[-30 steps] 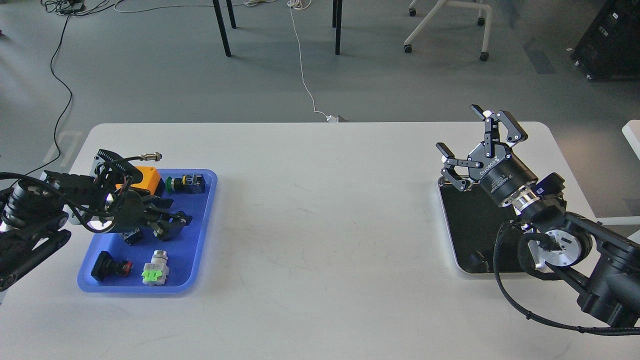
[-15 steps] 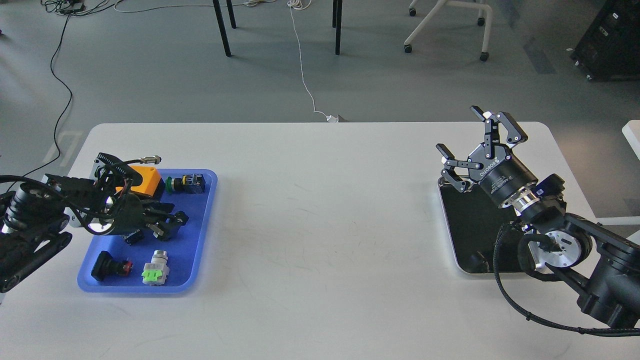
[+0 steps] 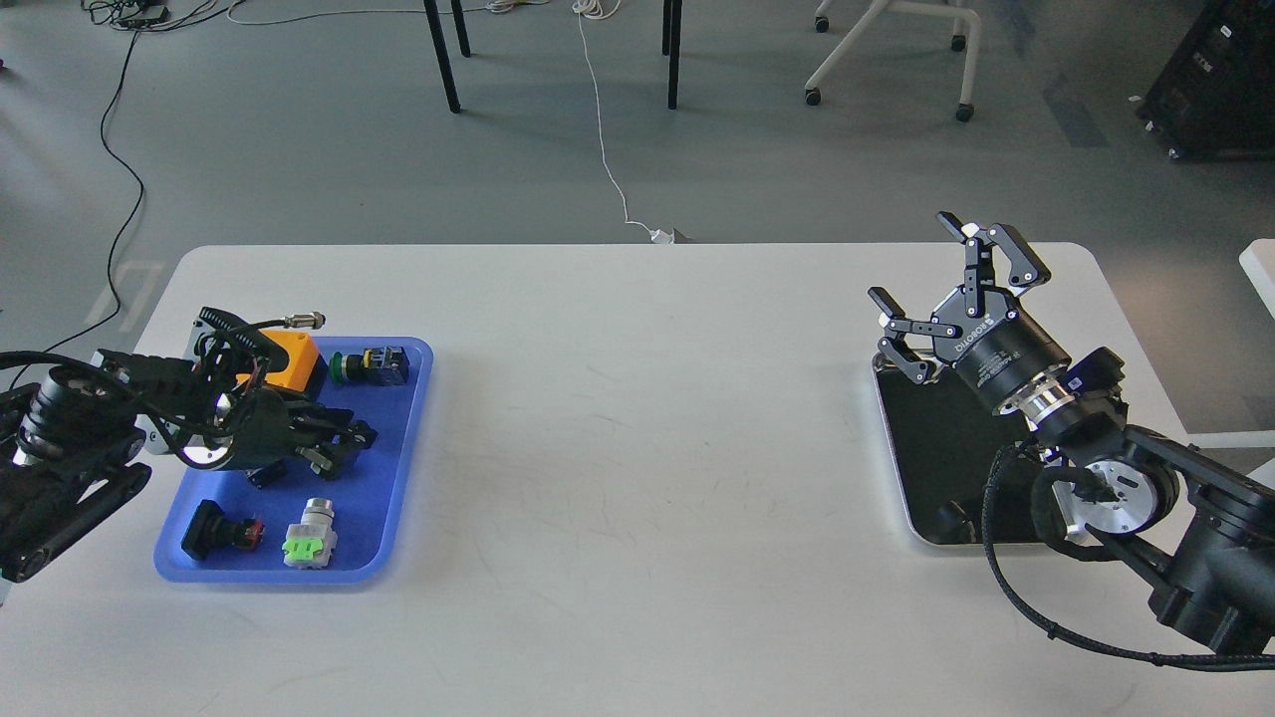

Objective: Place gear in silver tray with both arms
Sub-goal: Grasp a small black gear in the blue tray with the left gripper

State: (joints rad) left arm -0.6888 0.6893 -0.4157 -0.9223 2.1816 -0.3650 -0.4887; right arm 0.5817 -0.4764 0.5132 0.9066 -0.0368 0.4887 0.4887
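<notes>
The left arm [image 3: 70, 448] comes in from the left edge and lies low, almost level with the white counter [image 3: 637, 448], reaching to the right over the blue tray [image 3: 403, 448]. Its left gripper [image 3: 344, 446] is over the middle of this tray, pointing mostly down, tilted to the right; it is dark and seen from the side, so I cannot tell if its fingers are apart or together, or if they hold something. In the blue tray several small parts lie: an orange box [image 3: 289, 357] at the far side, partly hidden by the arm's cables, a green and black switch [image 3: 371, 365] beside it, a black button part [image 3: 221, 529] at the near left corner, and a grey part with a green base [image 3: 311, 536] just beside that one. The right arm [image 3: 1146, 498] comes from the lower right corner and rises up and to the left. The right gripper [image 3: 951, 289] points upward and away, with its two fingers wide apart and nothing between them. It hangs above the far left corner of the silver tray [image 3: 941, 458]. The silver tray rests on the right side of the counter, well apart from the blue tray, and the arm covers its right part; the dark bottom that I can see carries no part.
</notes>
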